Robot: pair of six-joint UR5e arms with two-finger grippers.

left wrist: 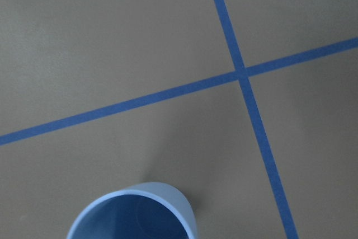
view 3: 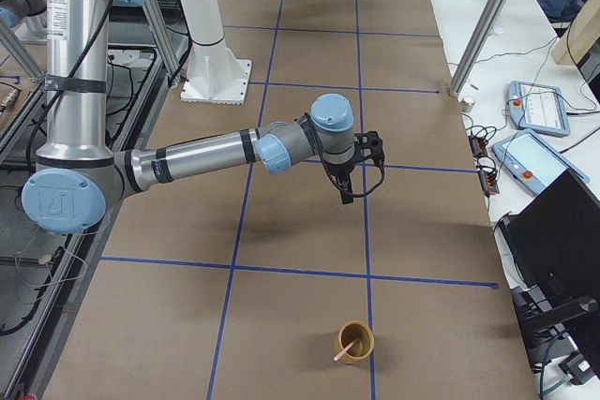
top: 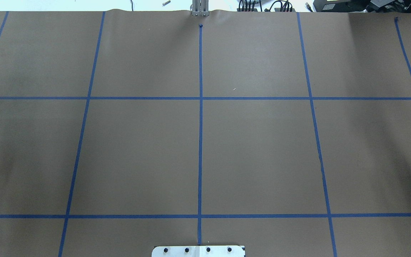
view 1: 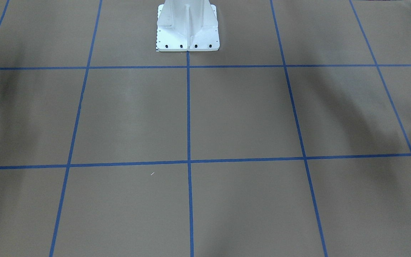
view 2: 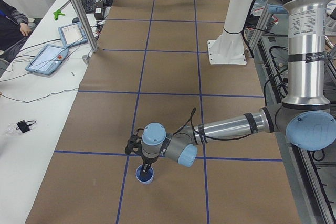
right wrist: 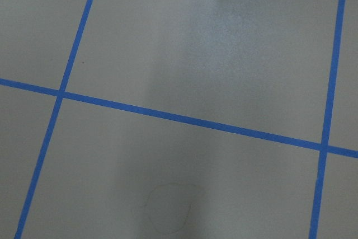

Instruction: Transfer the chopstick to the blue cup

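Chopstick point(view 3: 342, 354) is sitting in a brown cup point(view 3: 366, 348) at the bottom middle of the right side view, pink end leaning out over the rim toward lower left. Blue cup point(view 2: 140, 177) is upright at the bottom of the left side view, on the surface point(view 3: 281, 306) next to a tape crossing, well apart from the chopstick.

Left tool point(view 2: 147, 167) is right over the blue cup, tips at or inside the rim. I can't tell if it's spread or pinching the cup.

Right tool point(view 3: 348, 192) hangs mid-frame above the surface, short of the brown cup. Can't tell its state either.

My read: the step is the right-arm reach for the stick. I'd come down along the stick's lean and pinch it above the rim, near the free end. Lift straight out so the brown cup doesn't tip. The stick is thin, so I'd centre it between the fingers.
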